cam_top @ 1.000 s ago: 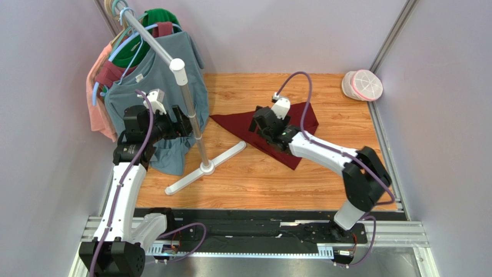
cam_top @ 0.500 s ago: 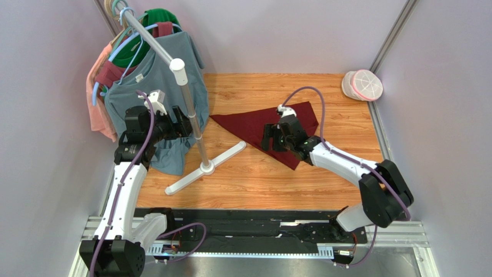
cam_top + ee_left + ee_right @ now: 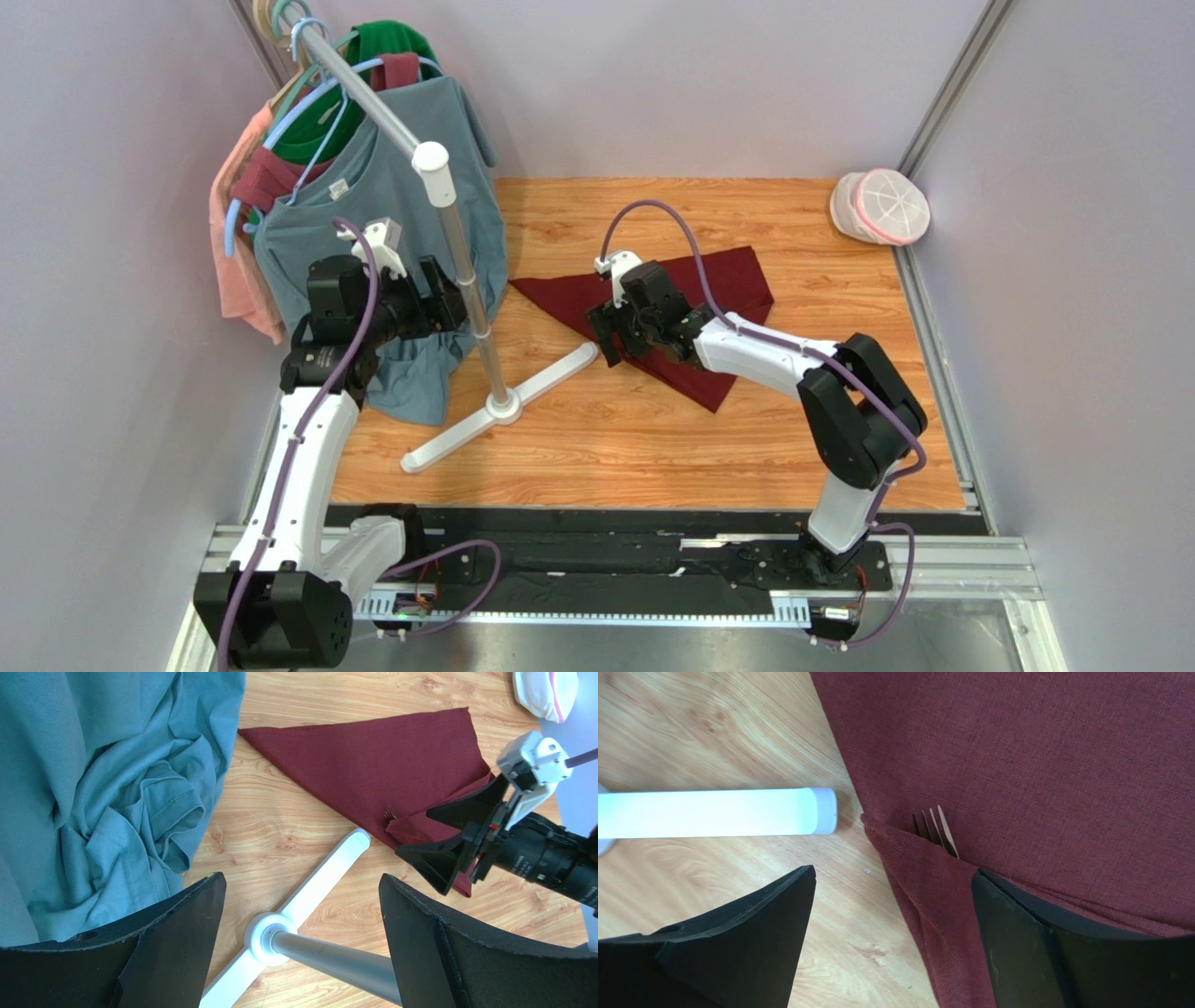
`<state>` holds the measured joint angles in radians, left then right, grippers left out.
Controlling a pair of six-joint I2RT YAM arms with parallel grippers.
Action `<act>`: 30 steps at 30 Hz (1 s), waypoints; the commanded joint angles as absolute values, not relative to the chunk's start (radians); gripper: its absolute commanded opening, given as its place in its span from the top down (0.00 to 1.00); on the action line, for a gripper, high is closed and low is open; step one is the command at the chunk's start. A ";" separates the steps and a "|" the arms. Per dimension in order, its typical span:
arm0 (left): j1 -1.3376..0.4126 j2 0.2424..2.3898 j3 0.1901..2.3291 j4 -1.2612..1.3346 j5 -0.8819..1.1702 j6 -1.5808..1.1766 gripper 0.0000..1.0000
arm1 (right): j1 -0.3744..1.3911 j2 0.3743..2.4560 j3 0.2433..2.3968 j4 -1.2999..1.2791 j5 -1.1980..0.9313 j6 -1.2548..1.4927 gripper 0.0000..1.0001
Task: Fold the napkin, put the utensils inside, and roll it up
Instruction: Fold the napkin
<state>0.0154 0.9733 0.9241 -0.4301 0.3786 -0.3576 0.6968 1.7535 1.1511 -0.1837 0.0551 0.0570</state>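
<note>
— The right arm swung over to the left just now. Its right gripper (image 3: pixel 606 339) was over the middle of the cloth, and now it's at the cloth's left near edge.

— Is it holding anything?

— No. Its jaws are wide apart and there's nothing in them.

— Where's the napkin (image 3: pixel 737 280)?

— Flat on the wooden table (image 3: pixel 631 434), folded into a dark red triangle. One strip along the near edge is flipped over on top.

— And the fork (image 3: pixel 936 827)?

— Tucked under that flipped strip. Only the pointy tips stick out. The handle is hidden, but I think it runs along under the strip, away from the tips, toward the right.

— So where is it from the jaws?

— The tips sit just in front of the open jaws, between them but nearer the right-hand one. The edge of the strip runs between the two fingers too.

— What's that white thing?

— The end of the clothes rack base (image 3: pixel 717 812). It's just beside the napkin's edge, not on it.

— And the other arm?

— The left gripper (image 3: pixel 452 301) is well away, by the rack pole and the teal shirt (image 3: pixel 105 777). Its jaws are apart too, with nothing in them. So I'd say the right arm is the one to start the rolling.
</note>
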 commanded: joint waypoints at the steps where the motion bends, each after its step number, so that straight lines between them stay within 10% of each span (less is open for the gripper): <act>1: 0.017 0.985 0.933 -0.416 0.374 -0.353 0.11 | 0.699 1.781 1.195 -0.201 0.089 -0.031 0.14; 12: 0.017 0.994 0.936 -0.420 0.377 -0.353 0.11 | 0.701 1.854 1.219 -0.216 0.086 -0.080 0.28; 24: 0.017 0.999 0.937 -0.422 0.385 -0.357 0.11 | 0.701 1.838 1.223 -0.209 0.320 -0.068 0.98; 30: 0.017 1.002 0.936 -0.419 0.399 -0.362 0.11 | 0.701 1.806 1.203 -0.215 0.524 -0.025 1.00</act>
<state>0.0154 1.0012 0.9241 -0.4370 0.3828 -0.3584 0.6971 1.8767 1.2003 -0.2340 0.3344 -0.0597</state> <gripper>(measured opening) 0.894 0.011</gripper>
